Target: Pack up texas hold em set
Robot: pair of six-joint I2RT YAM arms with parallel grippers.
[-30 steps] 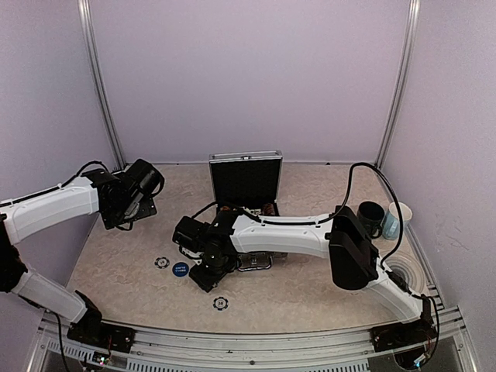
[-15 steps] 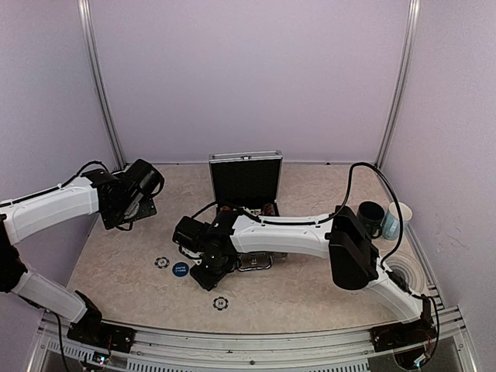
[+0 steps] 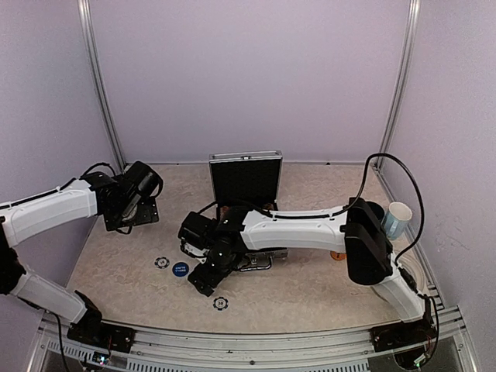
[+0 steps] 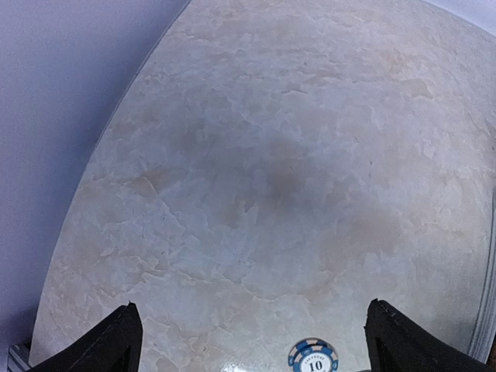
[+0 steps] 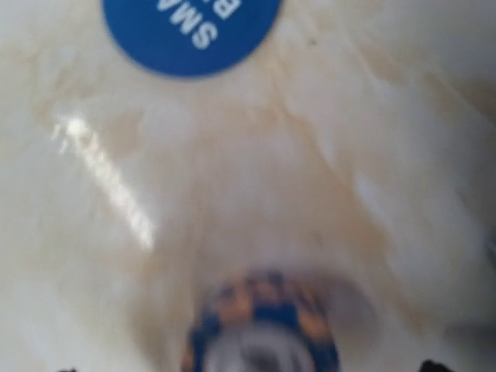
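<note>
Blue round button (image 5: 190, 31) just beyond right gripper (image 5: 248, 367), jaws apart, blurred chip (image 5: 263, 337) between; left gripper (image 4: 252, 308) likewise apart

Made of smooth white shells with black joints, on the left arm (image 3: 54, 208) and the right arm (image 3: 302, 231) alike. Black and boxy at the wrists. Ends in two dark pointed fingers (image 4: 116, 345) on the left hand (image 4: 252, 310). Strung with thin black cables (image 3: 384, 155), one long loop on the right, one short on the left. Fixed on black bases (image 3: 399, 335).
</note>
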